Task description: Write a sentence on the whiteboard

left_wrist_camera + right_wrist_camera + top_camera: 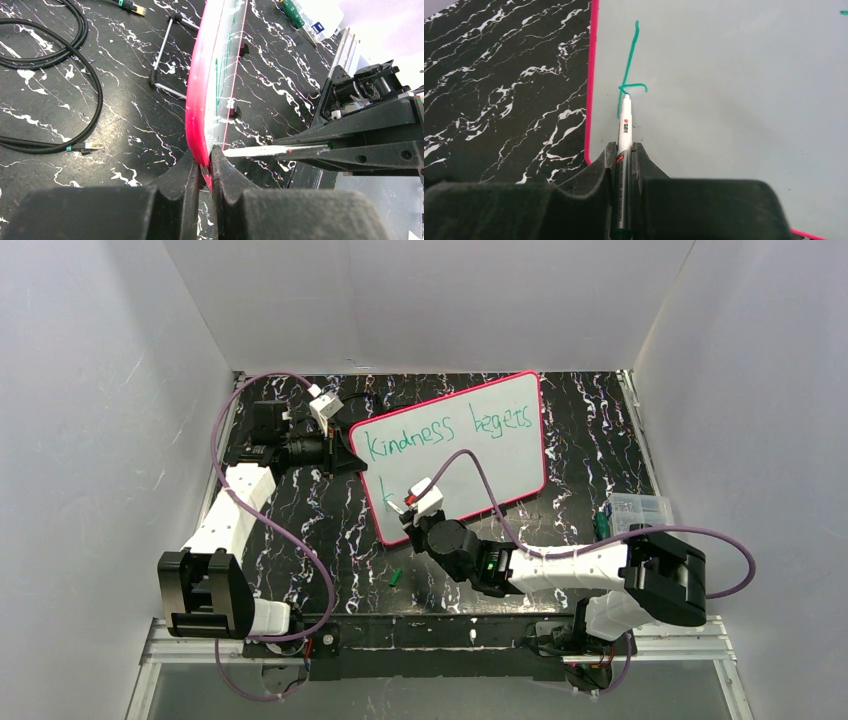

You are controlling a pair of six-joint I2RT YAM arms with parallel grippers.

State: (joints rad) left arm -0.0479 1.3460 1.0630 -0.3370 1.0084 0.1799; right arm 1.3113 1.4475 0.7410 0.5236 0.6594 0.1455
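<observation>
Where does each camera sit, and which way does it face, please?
Top external: above and behind the robot, looking down at the whiteboard on the table; left arm and right arm show.
Left wrist: on the left arm, facing along the board's pink edge; left gripper shut on it.
Right wrist: looks down the marker to the green lettering; right gripper shut on marker.
Shared: both wrist views show the marker.

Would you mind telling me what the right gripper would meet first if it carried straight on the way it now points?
Most likely the whiteboard: the marker held in the right gripper has its tip at the board, beside the green stroke.
</observation>
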